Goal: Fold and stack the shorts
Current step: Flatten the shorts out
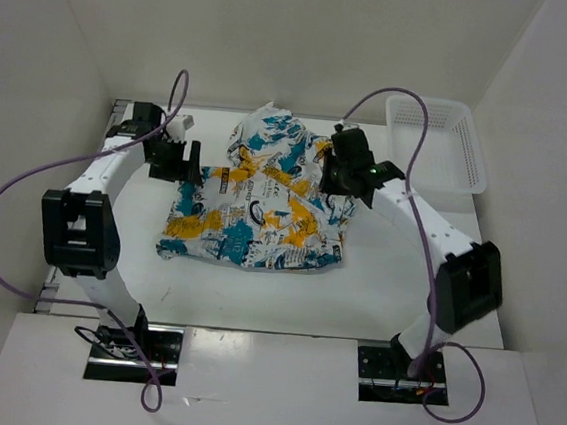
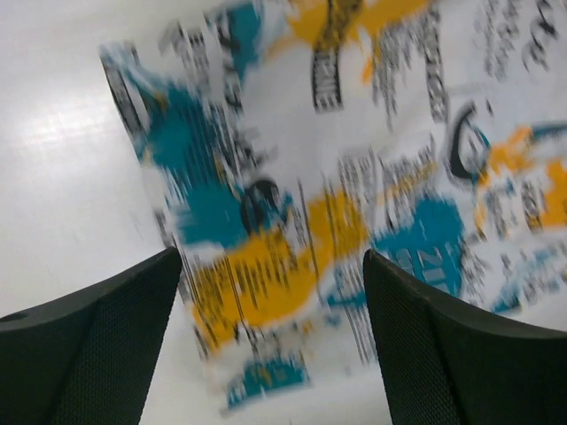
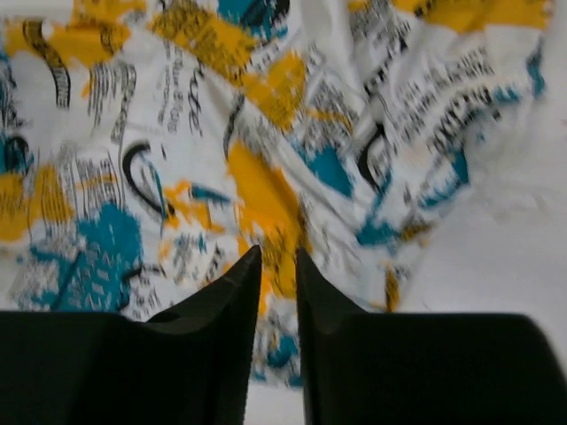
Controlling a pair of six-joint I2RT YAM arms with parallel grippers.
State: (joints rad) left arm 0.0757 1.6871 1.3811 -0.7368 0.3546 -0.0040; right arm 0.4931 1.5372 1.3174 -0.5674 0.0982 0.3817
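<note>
The shorts lie crumpled in the middle of the table, white with teal, orange-yellow and black print, and their far part is bunched up. My left gripper hovers open at their left edge. In the left wrist view its gripper frames the shorts' corner between wide-apart fingers. My right gripper is over the shorts' right side. In the right wrist view its gripper is nearly closed, with a thin gap and nothing held, above the shorts.
A white mesh basket stands at the far right corner of the table. White walls enclose the table on the left, back and right. The arm bases are at the near edge.
</note>
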